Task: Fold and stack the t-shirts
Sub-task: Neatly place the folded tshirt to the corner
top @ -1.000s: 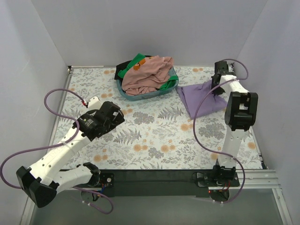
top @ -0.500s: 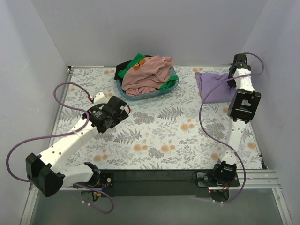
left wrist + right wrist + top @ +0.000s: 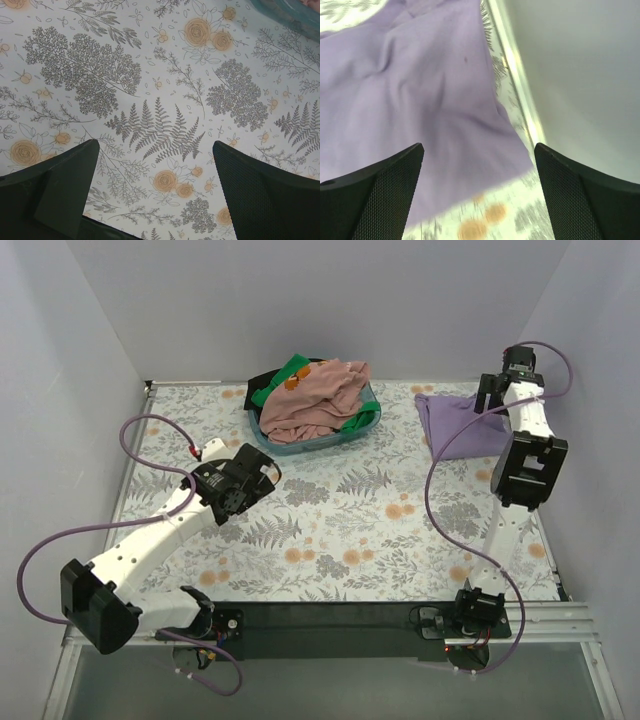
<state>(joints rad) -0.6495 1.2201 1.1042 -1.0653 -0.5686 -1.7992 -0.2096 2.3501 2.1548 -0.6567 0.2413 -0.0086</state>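
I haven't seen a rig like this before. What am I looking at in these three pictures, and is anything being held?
The machine is two white robot arms, a left arm and a right arm, bolted at the near edge of a flower-printed table. The wide picture comes from a fixed camera above and behind them. The other two come from a camera on each wrist, looking past that arm's own dark fingers. The left claw is open over bare table. The right claw is open above a lavender t-shirt lying folded at the far right. At the back, a teal basket holds a pink t-shirt heaped over green cloth and black cloth. Neither claw holds anything.
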